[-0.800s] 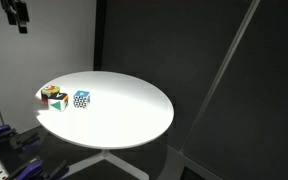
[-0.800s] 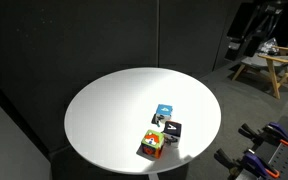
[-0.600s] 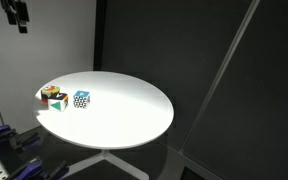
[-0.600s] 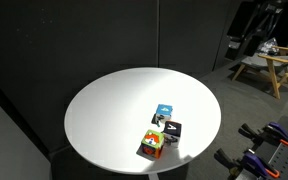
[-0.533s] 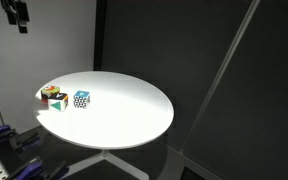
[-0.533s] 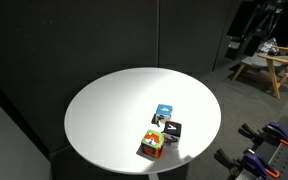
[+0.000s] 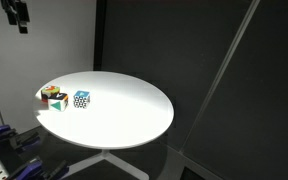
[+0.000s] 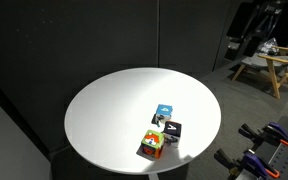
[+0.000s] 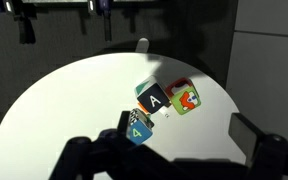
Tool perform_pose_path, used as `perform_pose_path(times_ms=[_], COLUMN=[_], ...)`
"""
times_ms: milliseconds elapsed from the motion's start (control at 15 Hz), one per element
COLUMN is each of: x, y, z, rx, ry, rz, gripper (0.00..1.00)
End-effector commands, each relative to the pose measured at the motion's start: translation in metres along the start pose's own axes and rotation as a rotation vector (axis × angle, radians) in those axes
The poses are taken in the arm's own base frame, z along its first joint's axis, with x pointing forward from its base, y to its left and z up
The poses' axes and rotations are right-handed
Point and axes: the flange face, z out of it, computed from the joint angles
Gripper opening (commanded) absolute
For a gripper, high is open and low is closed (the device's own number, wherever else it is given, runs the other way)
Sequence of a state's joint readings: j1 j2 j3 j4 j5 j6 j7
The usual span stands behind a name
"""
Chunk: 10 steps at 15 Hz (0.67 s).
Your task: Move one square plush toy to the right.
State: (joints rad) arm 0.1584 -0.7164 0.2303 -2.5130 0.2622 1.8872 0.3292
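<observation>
Three small plush cubes sit close together near one edge of the round white table. The blue, white and black square plush toy also shows in the other exterior view and, with a "4" on it, in the wrist view. A black cube with a white "A" sits near it. The red, green and yellow cube lies beside them. My gripper is open and empty, high above the table and apart from the cubes. It shows at the top in an exterior view.
Dark curtains surround the table. A wooden armchair stands in the background. Blue and orange clamps are beside the table's near edge. The cubes lie close to the table's rim.
</observation>
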Motion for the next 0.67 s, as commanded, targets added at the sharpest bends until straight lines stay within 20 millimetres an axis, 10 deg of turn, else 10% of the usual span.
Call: perform_pose_path(times_ms=[0, 600], x=[0.017, 0.078], y=[0.002, 0.010], z=[-0.001, 0.001], rx=[0.017, 0.058], ry=[-0.002, 0.022], rz=[-0.010, -0.138], gripper=[1.00, 1.00])
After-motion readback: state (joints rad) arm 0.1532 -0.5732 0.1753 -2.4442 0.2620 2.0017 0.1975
